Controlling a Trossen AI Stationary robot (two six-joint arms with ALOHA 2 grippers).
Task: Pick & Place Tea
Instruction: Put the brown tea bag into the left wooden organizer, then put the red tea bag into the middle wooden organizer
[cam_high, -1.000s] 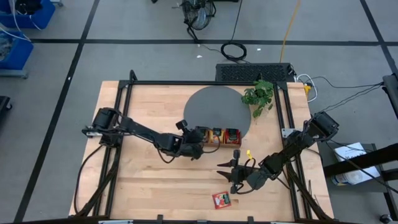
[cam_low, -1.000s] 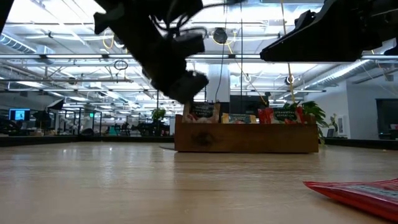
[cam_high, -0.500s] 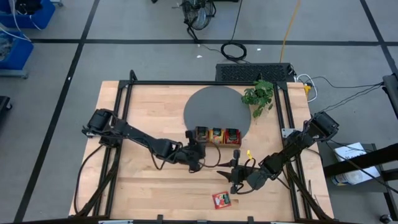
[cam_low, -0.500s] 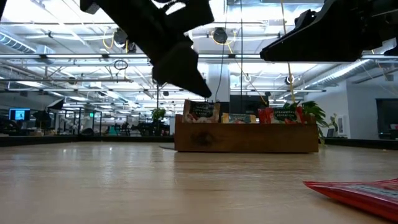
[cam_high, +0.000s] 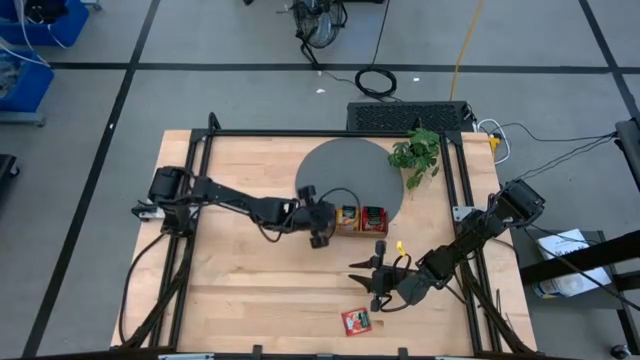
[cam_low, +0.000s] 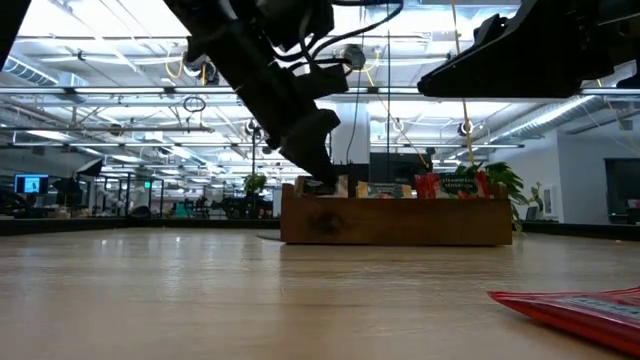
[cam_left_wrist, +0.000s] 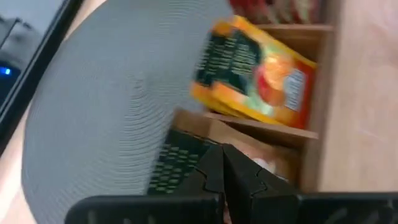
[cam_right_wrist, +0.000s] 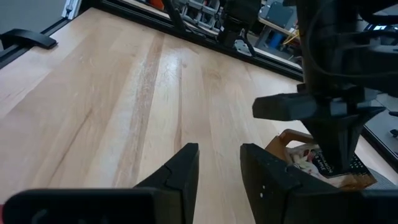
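Left wrist view, orange-yellow sachet (cam_left_wrist: 255, 78) tilted in tray (cam_left_wrist: 323, 81), left hand (cam_left_wrist: 225, 171) shut, poking at beige-green sachet (cam_left_wrist: 180, 163)

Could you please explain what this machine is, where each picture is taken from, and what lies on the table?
These are two dark robot arms at a wooden table, each ending in a two-finger gripper. One picture looks straight down, one looks level across the tabletop, and two come from cameras on the arms' wrists.

On the table stands a wooden tray with three slots, partly on a grey round mat, holding tea sachets: an orange-yellow sachet shows in the middle slot. One red sachet lies loose near the front edge. A small plant stands at the back.

The left gripper is shut and pokes down into the tray's end slot, at a sachet there; whether it grips it I cannot tell. The right gripper hovers open, holding nothing.
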